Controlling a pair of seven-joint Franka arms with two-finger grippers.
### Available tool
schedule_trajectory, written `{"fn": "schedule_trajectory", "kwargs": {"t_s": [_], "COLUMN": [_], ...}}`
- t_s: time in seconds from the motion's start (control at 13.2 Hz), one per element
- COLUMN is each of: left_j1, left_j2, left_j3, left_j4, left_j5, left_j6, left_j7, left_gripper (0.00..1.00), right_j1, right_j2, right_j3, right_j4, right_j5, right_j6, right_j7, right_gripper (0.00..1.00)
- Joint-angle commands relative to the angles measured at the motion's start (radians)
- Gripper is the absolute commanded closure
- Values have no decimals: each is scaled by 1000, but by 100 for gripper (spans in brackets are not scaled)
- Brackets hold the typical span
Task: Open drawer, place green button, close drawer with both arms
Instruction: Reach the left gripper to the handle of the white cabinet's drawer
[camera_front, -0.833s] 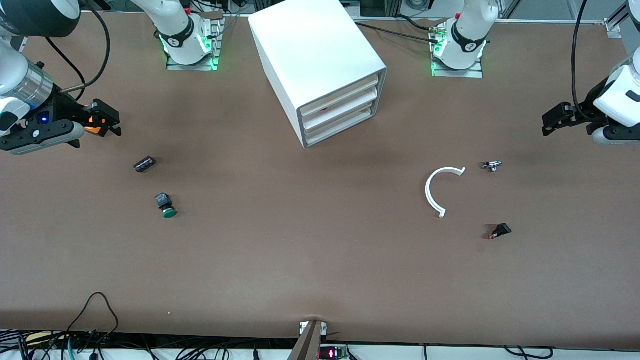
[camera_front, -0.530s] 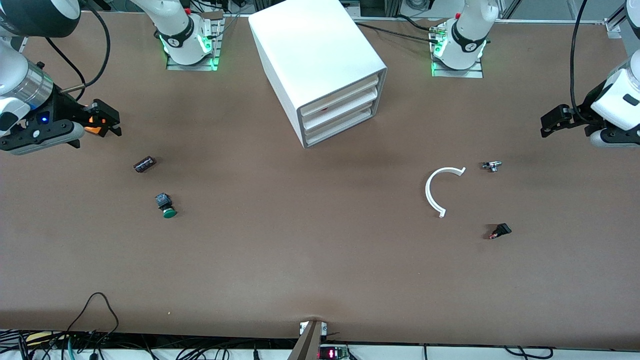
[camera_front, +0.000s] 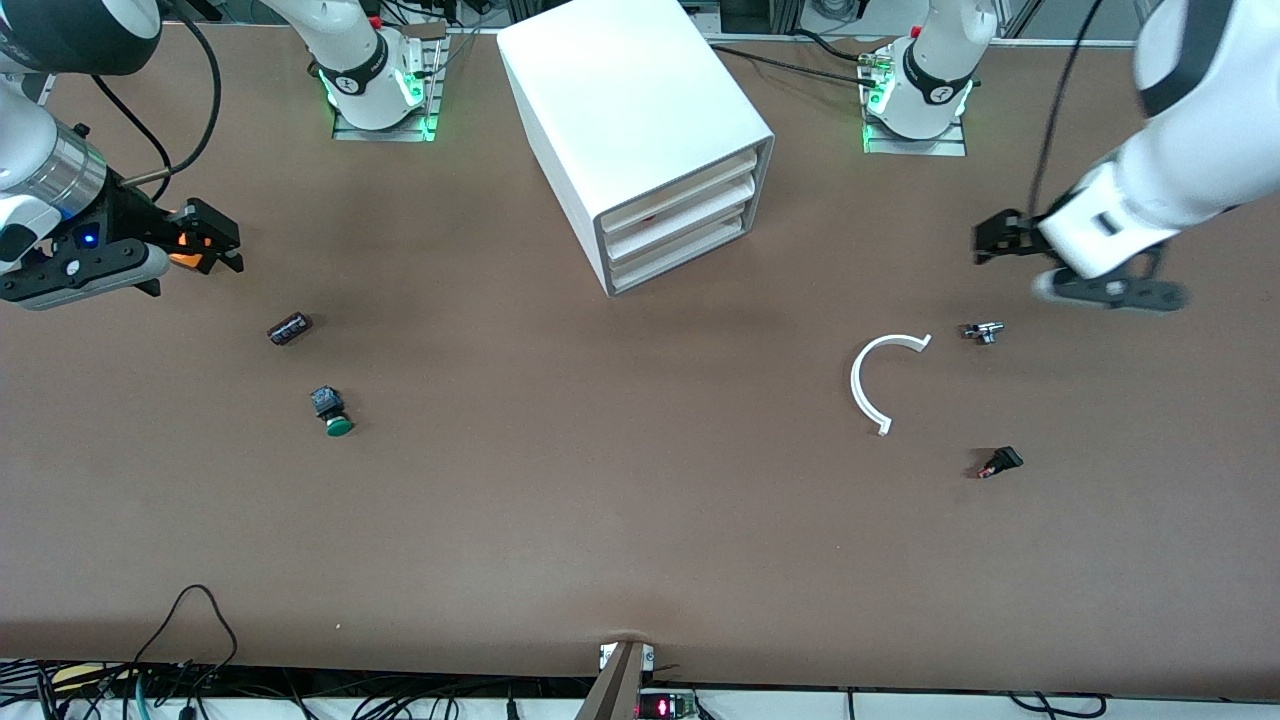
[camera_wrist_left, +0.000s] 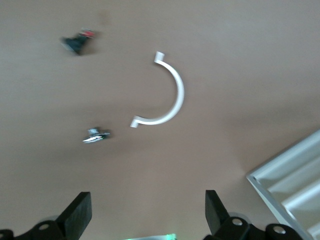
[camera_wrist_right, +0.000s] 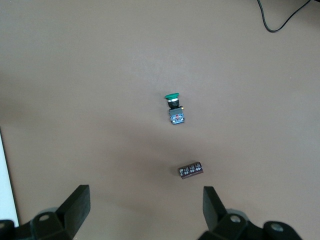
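The button (camera_front: 333, 413) is lying on its side on the counter (camera_front: 600, 520), green cap toward the front camera, below and ahead of the right tool (camera_front: 205, 247), with a dark cylinder (camera_front: 289, 327) between the two. That right tool hangs over the right arm's end, fingers spread wide, nothing in them. The left tool (camera_front: 1000, 240) is up over the left arm's end, fingers apart too, with a small metal part (camera_front: 984, 331) and a white curved piece (camera_front: 878, 380) on the counter under it. The drawer (camera_front: 680, 257), lowest in the white cabinet (camera_front: 630, 130), sits shut between the bases.
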Motion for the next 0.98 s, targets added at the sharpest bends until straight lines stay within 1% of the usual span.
{"fn": "schedule_trajectory", "kwargs": {"t_s": [0.0,0.23,0.38,0.53,0.76,0.83,0.91], "left_j1": [5,3,3,3,6,8,8], "left_j2": [75,176,260,331,403,432,460], "left_j3": [-61,-98,-140,-169,-172,-172,-172], "left_j4": [19,21,29,30,22,22,22], "left_j5": [-66,-195,-276,-337,-451,-491,-517], "left_j6": [-20,-14,1,15,44,49,52], "left_j7": [-2,7,15,28,169,232,308], "left_gripper": [0,0,0,1,1,3,9], "right_j1": [-8,-8,-8,-9,-8,-8,-8], "right_j2": [9,9,9,9,9,9,9], "right_j3": [7,7,7,7,7,7,7], "right_j4": [25,25,25,25,25,25,25], "right_j5": [6,6,6,6,6,6,6], "right_j6": [-19,-19,-19,-19,-19,-19,-19], "right_j7": [3,3,3,3,3,3,3], "right_gripper": [0,0,0,0,0,0,0]}}
